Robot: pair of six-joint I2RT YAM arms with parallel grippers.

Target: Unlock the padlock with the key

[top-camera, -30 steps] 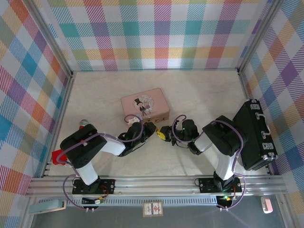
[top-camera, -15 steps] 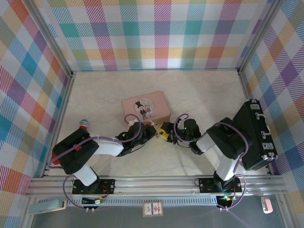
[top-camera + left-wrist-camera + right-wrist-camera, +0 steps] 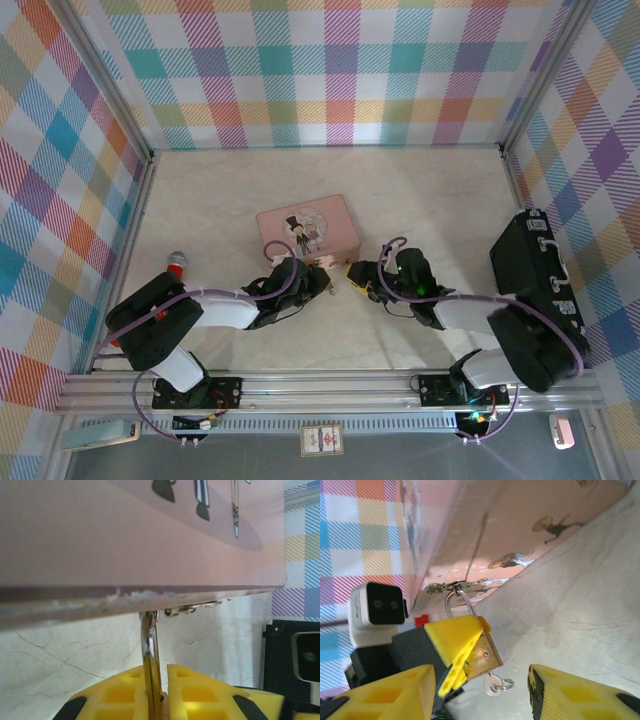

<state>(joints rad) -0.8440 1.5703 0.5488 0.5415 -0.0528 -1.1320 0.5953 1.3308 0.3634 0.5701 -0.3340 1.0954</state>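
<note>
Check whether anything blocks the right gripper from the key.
Nothing visible does: the key sticks out of the padlock, clamped by the left gripper, in open space just ahead of the open right gripper.

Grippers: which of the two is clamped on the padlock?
The left gripper: it is shut on the brass padlock hanging from the pink case. The right gripper stands open beside it, holding nothing.
</note>
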